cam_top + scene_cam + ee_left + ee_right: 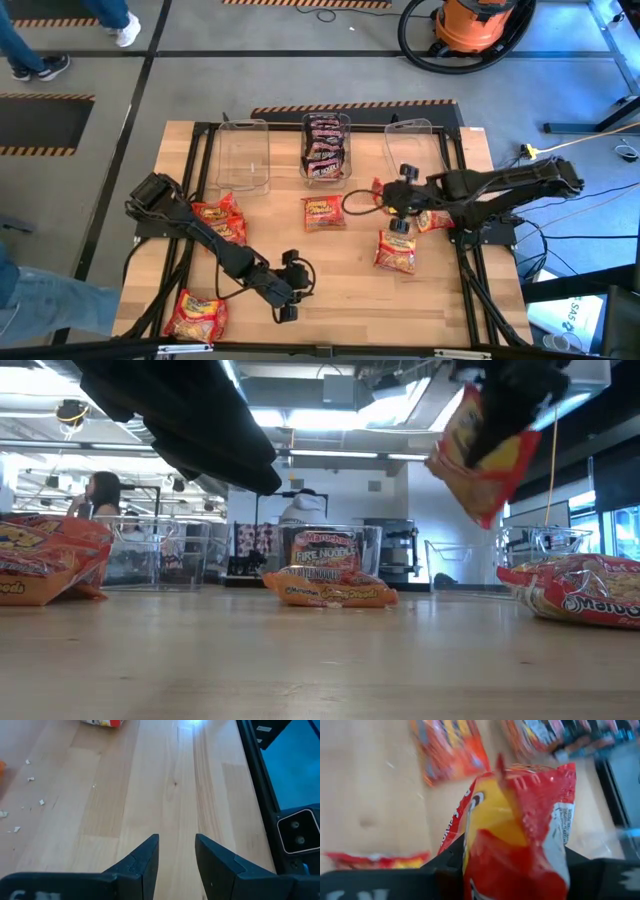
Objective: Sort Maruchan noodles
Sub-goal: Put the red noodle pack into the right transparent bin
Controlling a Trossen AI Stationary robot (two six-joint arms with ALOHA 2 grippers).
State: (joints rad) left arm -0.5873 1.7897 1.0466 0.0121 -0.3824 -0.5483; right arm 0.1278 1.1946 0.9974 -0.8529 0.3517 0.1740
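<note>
Several red-and-yellow noodle packets lie flat on the wooden table (340, 280): one at the middle (320, 212), one right of it (396, 250), a pair at the left (220, 215) and one at the near left corner (197, 315). Dark packets (326, 147) fill the middle clear bin. My right gripper (400, 200) hangs above the table's middle right, shut on a red-and-yellow packet (515, 830). My left gripper (177, 855) is open over bare wood near the near edge (290, 292). My right gripper pinches the red-and-yellow packet between its two fingers, which come from above and point down. It holds the packet's upper end (490, 400). The packet hangs tilted below the fingers, lifted clear of the table (485, 455). The fingertips themselves are hidden behind the packet.
Two clear bins stand at the far edge, one on the left (243, 155) and one on the right (415, 145), flanking the middle bin. Another packet (435, 220) lies under my right arm. Bare wood lies between the grippers. A person (100, 495) shows in the room behind.
</note>
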